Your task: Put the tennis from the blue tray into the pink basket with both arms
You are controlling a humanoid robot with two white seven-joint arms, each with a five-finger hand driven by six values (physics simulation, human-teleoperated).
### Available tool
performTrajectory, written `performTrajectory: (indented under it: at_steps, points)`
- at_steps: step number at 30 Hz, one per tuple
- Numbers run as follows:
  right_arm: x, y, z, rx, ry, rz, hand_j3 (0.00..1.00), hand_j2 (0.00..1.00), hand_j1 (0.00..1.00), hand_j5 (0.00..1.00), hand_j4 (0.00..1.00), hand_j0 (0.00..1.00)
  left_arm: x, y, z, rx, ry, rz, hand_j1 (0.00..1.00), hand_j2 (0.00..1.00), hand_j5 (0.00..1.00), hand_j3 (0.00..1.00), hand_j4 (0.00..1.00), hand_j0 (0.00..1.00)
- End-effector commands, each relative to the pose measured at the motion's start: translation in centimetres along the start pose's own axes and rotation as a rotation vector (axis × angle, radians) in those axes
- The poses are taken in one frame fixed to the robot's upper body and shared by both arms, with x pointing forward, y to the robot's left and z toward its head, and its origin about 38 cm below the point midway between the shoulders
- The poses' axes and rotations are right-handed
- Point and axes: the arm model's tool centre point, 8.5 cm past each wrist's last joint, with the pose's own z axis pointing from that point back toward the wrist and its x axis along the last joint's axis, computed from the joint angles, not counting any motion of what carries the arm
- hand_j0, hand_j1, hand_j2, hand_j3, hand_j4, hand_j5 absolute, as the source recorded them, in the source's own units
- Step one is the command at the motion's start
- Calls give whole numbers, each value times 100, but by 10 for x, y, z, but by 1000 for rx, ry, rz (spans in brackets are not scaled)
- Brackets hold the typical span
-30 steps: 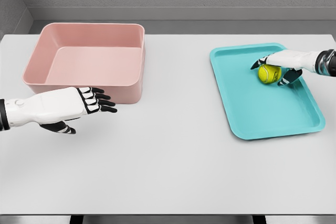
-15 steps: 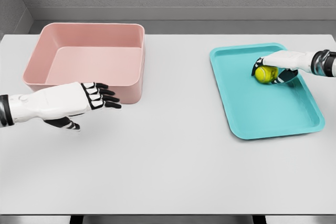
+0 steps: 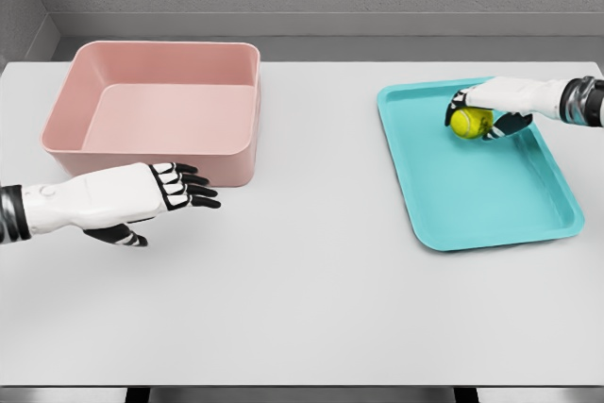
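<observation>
Right hand (image 3: 491,106) gripping tennis ball (image 3: 469,123) near far rim of blue tray (image 3: 491,205). Left hand (image 3: 142,195) hovering with relaxed fingers beside pink basket (image 3: 156,153); wide bare table (image 3: 311,271) lying between.

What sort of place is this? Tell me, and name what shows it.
Probably a simulated tabletop test bench, not a real room: a plain white table against bare grey walls, holding only a pink basket, a blue tray and a tennis ball.
</observation>
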Motion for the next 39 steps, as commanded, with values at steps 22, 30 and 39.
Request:
performTrajectory:
  at_steps: [22,30,39]
  points:
    - [125,-36,-9,-66,-367,199,52,52,52,52,52,52,0,3,-1,12,-2,4,100,100,100,100,100,100]
    - [160,-37,-27,-65,-461,221,51,51,51,51,51,51,0,3,-1,12,-2,4,100,100,100,100,100,100]
    - [196,-37,-56,-58,-551,225,51,51,51,51,51,51,-1,3,0,11,0,2,100,100,100,100,100,100]
